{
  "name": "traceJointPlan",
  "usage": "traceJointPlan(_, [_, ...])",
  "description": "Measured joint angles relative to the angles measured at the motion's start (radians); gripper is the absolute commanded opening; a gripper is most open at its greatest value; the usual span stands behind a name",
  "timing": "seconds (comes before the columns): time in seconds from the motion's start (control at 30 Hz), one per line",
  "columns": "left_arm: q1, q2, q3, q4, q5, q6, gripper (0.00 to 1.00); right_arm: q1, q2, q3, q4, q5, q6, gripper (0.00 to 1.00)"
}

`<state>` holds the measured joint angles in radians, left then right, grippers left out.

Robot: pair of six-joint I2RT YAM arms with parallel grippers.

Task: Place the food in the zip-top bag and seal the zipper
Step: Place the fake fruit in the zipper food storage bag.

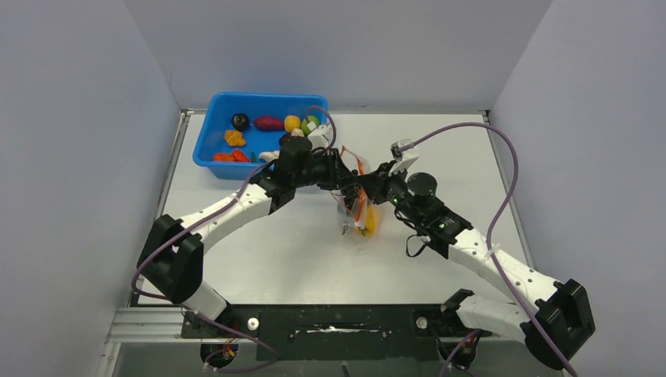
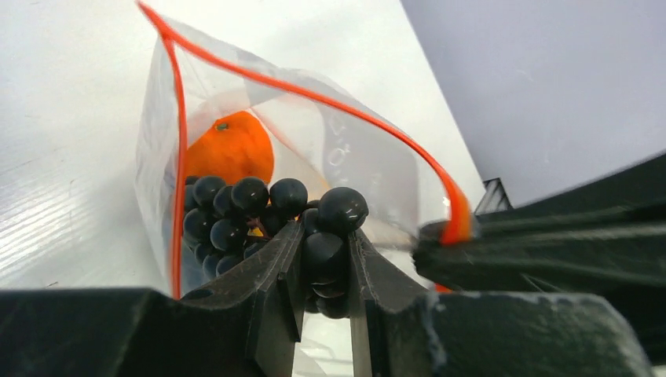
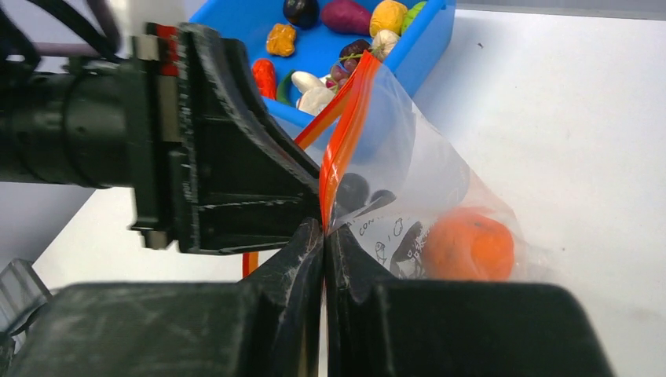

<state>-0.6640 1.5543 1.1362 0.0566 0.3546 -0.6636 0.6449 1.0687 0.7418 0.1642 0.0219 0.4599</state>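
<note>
The clear zip-top bag [image 1: 357, 214] hangs above the table's middle, its mouth open. My right gripper [image 3: 324, 236] is shut on the red-orange zipper [image 3: 345, 133] at the mouth's edge and holds the bag up. My left gripper [image 2: 326, 259] is shut on a bunch of dark toy grapes [image 2: 259, 208], which sits in the open mouth framed by the zipper [image 2: 314, 98]. An orange fruit [image 2: 232, 149] lies inside the bag and also shows in the right wrist view [image 3: 470, 245]. In the top view the left gripper [image 1: 345, 169] and right gripper [image 1: 366, 188] meet at the bag's top.
A blue bin [image 1: 206, 149] stands at the back left, just behind the left gripper. It holds several toy foods, among them a dark ball [image 1: 240, 121], a purple piece [image 1: 268, 122] and a yellow piece [image 1: 292, 122]. Purple cables loop over both arms.
</note>
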Motion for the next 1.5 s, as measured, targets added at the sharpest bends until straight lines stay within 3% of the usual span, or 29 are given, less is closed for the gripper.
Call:
traceJointPlan(0.3, [-0.035,0.05,0.023,-0.066,-0.073,0.045,0.17,0.027,0.0,-0.001,0.008,0.0,-0.011,0.0])
traceJointPlan(0.53, [-0.04,0.049,0.027,-0.076,-0.088,0.051,0.43,0.031,0.0,-0.004,0.014,0.008,-0.011,0.0])
traceJointPlan(0.7, [-0.04,0.034,0.028,-0.085,-0.09,0.051,0.54,0.031,0.0,-0.004,0.013,0.033,-0.008,0.0])
traceJointPlan(1.23, [-0.031,-0.132,0.032,-0.134,-0.199,0.124,0.58,0.031,-0.013,-0.004,-0.051,0.145,0.016,0.0])
traceJointPlan(1.5, [0.065,-0.14,0.082,-0.219,-0.302,0.228,0.58,0.031,-0.076,-0.017,-0.093,0.205,0.002,0.0])
